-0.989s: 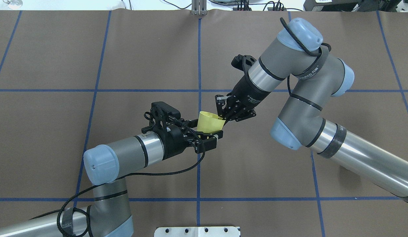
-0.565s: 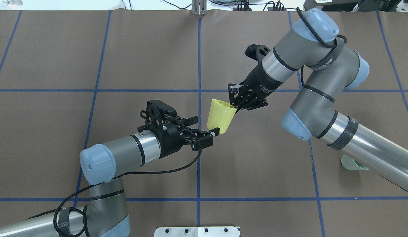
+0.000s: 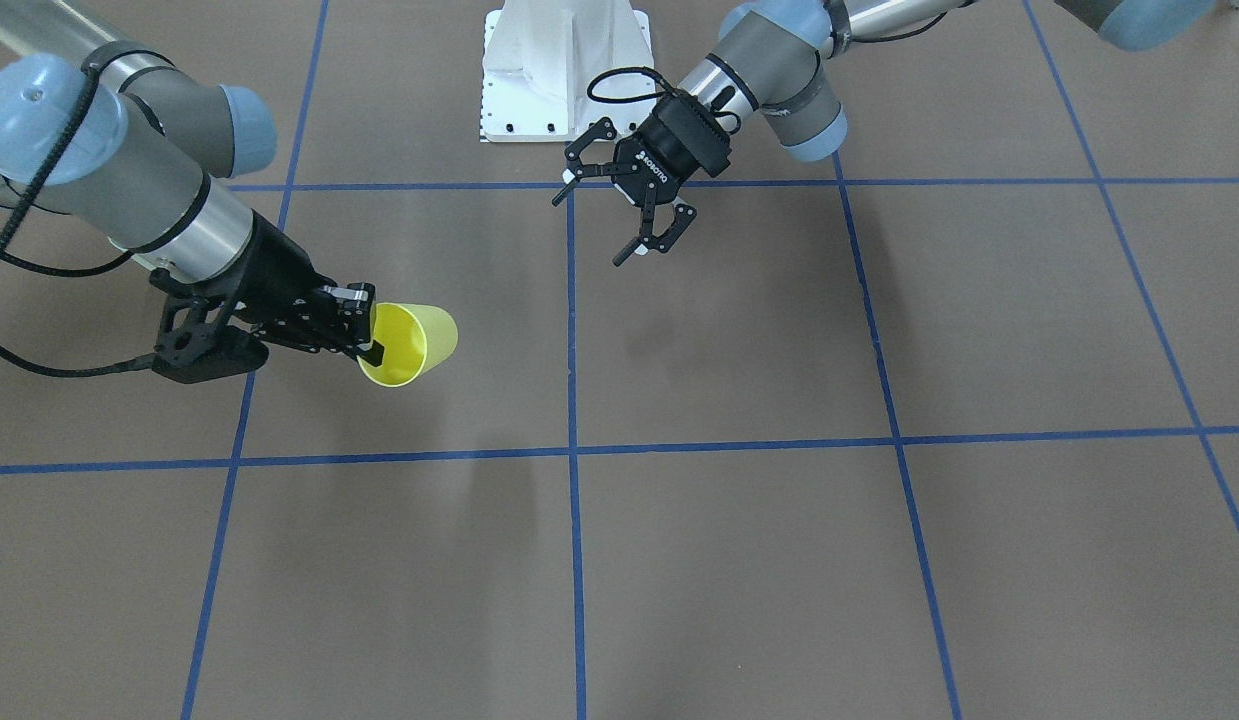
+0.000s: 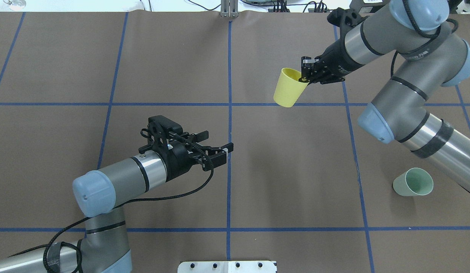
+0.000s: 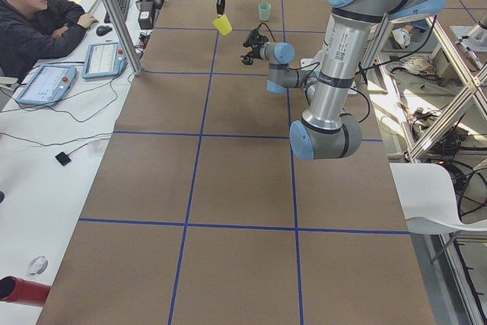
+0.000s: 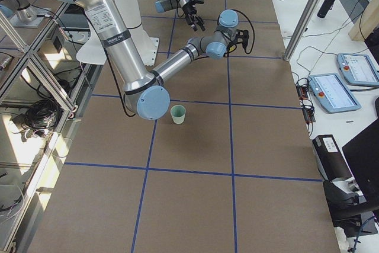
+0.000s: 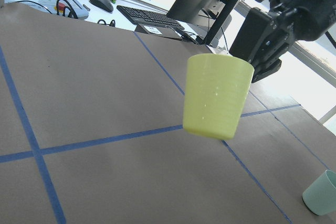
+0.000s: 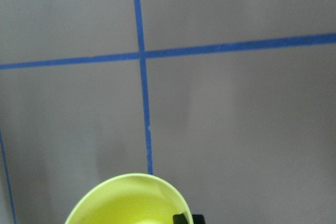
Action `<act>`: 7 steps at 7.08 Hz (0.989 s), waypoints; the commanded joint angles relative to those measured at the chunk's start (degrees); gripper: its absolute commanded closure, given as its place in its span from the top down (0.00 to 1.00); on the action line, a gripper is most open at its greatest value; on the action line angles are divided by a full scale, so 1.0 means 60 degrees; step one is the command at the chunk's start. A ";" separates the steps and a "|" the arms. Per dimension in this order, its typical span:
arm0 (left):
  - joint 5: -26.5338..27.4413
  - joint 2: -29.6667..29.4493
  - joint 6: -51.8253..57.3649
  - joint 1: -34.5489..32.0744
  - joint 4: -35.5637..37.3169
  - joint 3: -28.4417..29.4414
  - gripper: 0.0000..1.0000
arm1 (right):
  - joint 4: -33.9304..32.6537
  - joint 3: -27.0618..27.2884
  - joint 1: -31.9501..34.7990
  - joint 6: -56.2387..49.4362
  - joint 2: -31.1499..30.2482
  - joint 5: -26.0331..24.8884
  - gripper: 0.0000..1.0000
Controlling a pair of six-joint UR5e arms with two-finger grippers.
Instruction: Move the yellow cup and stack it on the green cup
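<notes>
Right claw (image 4: 304, 79): pinching yellow cup (image 4: 288, 89) by rim (light, slick; I'd squeeze gently).
Left claw (image 4: 216, 141): spread, empty.
Green cup (image 4: 413, 182): four o'clock from it.

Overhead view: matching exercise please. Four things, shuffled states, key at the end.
Things
1. yellow cup
2. green cup
3. left gripper
4. right gripper

States
A. standing mouth up on the table
B. open, holding nothing
C. held in the air by its rim, tilted
D. shut on a cup's rim

Pairs: 1-C, 2-A, 3-B, 4-D
</notes>
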 commanded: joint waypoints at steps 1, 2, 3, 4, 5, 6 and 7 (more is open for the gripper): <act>0.0277 0.1569 0.0024 -0.0054 0.1522 -0.1699 1.00 | -0.0018 0.1751 0.0078 -0.1404 -0.1832 -0.2784 0.00; 0.0248 0.1970 0.0068 -0.0286 0.2882 -0.2552 1.00 | -0.0018 0.2483 0.0078 -0.1805 -0.2828 -0.3533 0.00; 0.0161 0.1974 0.0097 -0.0738 0.3926 -0.2735 1.00 | -0.0004 0.3100 0.0092 -0.1881 -0.3708 -0.4164 0.00; 0.0146 0.1989 0.0112 -0.1134 0.4415 -0.2722 1.00 | 0.0040 0.3773 0.0092 -0.1969 -0.4703 -0.4751 0.00; 0.0102 0.2003 0.0112 -0.1399 0.4739 -0.2693 1.00 | 0.0127 0.4606 0.0078 -0.2246 -0.5887 -0.5119 0.00; -0.0478 0.2134 0.0112 -0.1794 0.5061 -0.2678 1.00 | 0.1375 0.4905 0.0078 -0.2553 -0.7378 -0.5123 0.00; -0.1122 0.2295 0.0112 -0.2189 0.5064 -0.2664 1.00 | 0.2997 0.4850 0.0063 -0.2571 -0.8698 -0.5094 0.00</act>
